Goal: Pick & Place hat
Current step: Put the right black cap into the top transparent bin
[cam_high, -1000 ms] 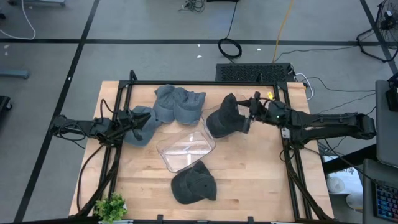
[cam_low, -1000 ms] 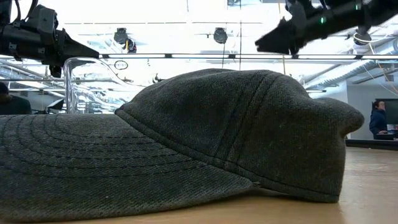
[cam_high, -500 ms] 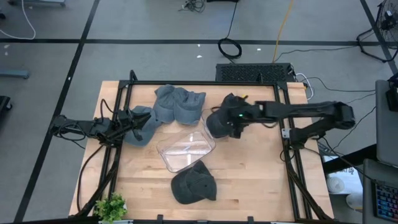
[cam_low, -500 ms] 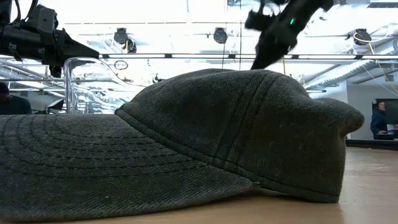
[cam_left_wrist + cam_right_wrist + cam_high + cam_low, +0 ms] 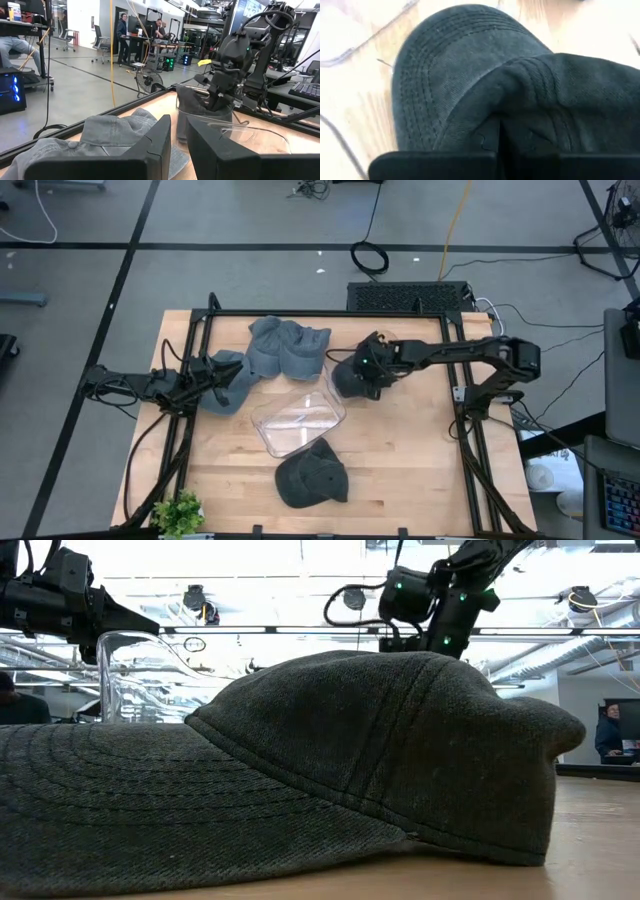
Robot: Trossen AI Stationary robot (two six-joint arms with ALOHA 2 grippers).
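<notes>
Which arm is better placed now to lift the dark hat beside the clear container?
The right. Its gripper is already down on that dark hat, while the left gripper sits across the clear container, at a blue-grey hat.

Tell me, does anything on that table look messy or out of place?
Slightly. The clear plastic bin sits askew in the middle of the wooden table and looks empty, while five denim caps lie scattered around it. One dark grey cap leans against the bin's rim, under the right gripper. Nothing looks damaged.
</notes>
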